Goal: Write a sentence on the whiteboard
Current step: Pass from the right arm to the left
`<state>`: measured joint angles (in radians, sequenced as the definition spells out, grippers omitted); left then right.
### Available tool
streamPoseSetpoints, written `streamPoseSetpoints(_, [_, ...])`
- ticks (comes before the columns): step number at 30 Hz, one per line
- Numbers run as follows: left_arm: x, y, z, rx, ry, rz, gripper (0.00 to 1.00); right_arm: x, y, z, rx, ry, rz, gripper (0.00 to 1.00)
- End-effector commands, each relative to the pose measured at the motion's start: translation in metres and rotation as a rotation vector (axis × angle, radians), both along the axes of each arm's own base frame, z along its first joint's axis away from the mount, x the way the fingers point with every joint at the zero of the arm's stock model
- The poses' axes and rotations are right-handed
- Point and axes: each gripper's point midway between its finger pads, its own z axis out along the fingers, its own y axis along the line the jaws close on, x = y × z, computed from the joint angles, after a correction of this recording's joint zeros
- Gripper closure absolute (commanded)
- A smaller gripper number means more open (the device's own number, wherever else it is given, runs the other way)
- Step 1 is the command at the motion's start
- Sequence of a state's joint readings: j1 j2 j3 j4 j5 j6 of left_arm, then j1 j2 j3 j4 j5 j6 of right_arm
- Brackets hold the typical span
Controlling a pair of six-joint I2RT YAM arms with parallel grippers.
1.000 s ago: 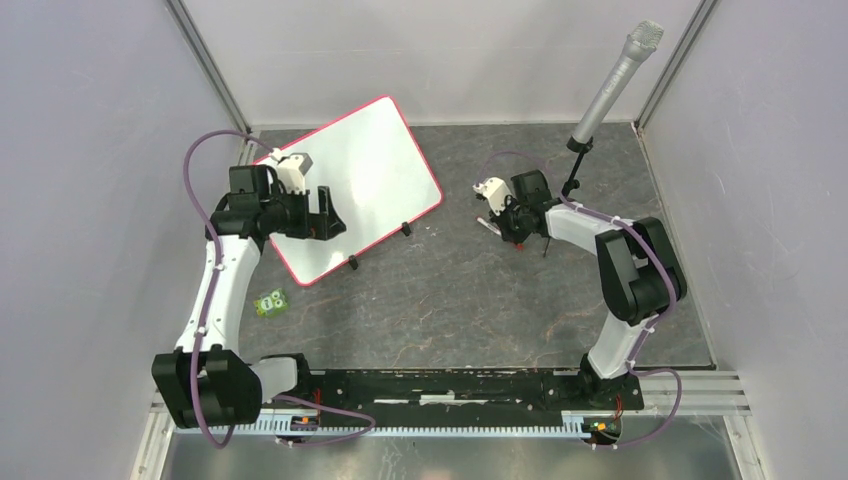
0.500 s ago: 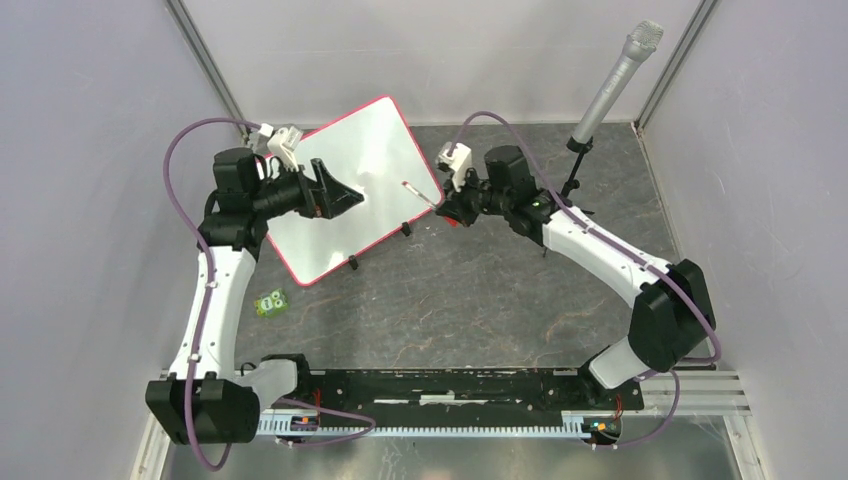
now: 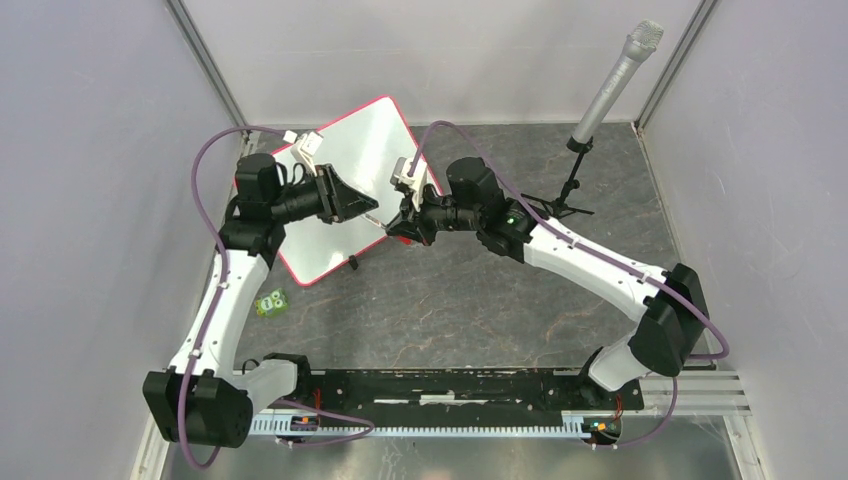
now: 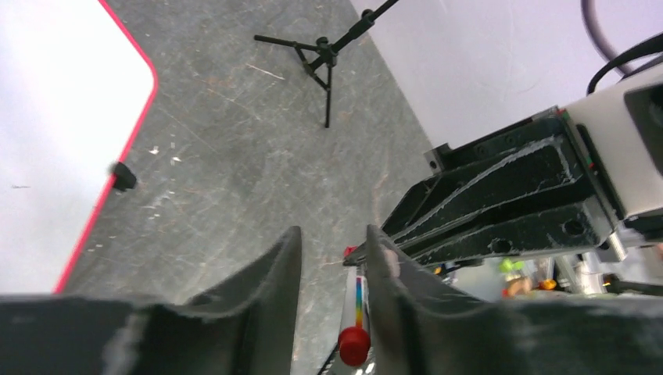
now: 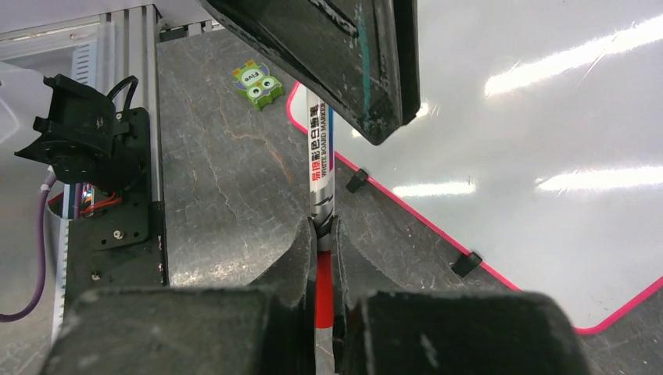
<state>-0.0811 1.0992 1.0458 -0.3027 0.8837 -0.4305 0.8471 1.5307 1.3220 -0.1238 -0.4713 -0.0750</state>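
Just off the whiteboard (image 3: 355,145) edge, right gripper (image 5: 321,234) clamped on marker (image 5: 319,168), left gripper (image 4: 334,234) apart around it.

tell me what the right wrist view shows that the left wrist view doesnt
Only the right wrist view: the green owl block on the table, the printed label on the marker, and the right gripper shut on that marker.
Only the left wrist view: the black tripod stand, and the left gripper with its fingers apart on either side of the marker.
Both: the whiteboard, a black clip on its pink edge, and the marker.
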Motion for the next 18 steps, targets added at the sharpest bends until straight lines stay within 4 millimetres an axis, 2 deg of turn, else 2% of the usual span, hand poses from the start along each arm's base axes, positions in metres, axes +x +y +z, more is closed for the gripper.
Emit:
streamPoseSetpoints(1, [-0.008,-0.01,0.02,-0.091,-0.014,-0.038,0.66,0.003,0.008,0.035,0.077,-0.058,-0.001,1.0])
streamPoseSetpoints(3, [-0.009,-0.01,0.02,-0.099,-0.012,-0.038,0.74,0.004,0.009,0.035,0.08,-0.06,-0.004,1.0])
streamPoseSetpoints(6, [-0.011,-0.01,0.02,-0.1,-0.011,-0.034,0.77,0.007,0.01,0.037,0.084,-0.07,-0.013,1.0])
streamPoseSetpoints(8, [-0.011,-0.01,0.02,-0.099,-0.013,-0.034,0.97,0.007,0.011,0.037,0.089,-0.073,-0.008,1.0])
streamPoseSetpoints(9, [-0.011,-0.009,0.021,-0.096,-0.018,-0.032,0.98,0.005,0.011,0.037,0.092,-0.073,0.004,0.89])
streamPoseSetpoints(11, [-0.009,-0.005,0.024,-0.071,-0.038,-0.015,0.98,0.006,0.011,0.034,0.086,-0.076,0.007,0.47])
streamPoseSetpoints(12, [-0.007,-0.001,0.026,-0.054,-0.051,0.002,0.98,0.01,0.008,0.031,0.078,-0.08,-0.006,0.41])
streamPoseSetpoints(15, [0.003,0.021,0.037,-0.039,-0.083,0.097,0.97,0.032,-0.009,0.018,0.067,-0.084,-0.074,0.4])
streamPoseSetpoints(16, [0.009,0.034,0.04,-0.049,-0.085,0.139,0.97,0.037,-0.016,0.008,0.056,-0.06,-0.092,0.4])
streamPoseSetpoints(18, [0.015,0.049,0.042,-0.067,-0.074,0.194,0.98,0.052,-0.025,0.003,0.066,-0.062,-0.126,0.34])
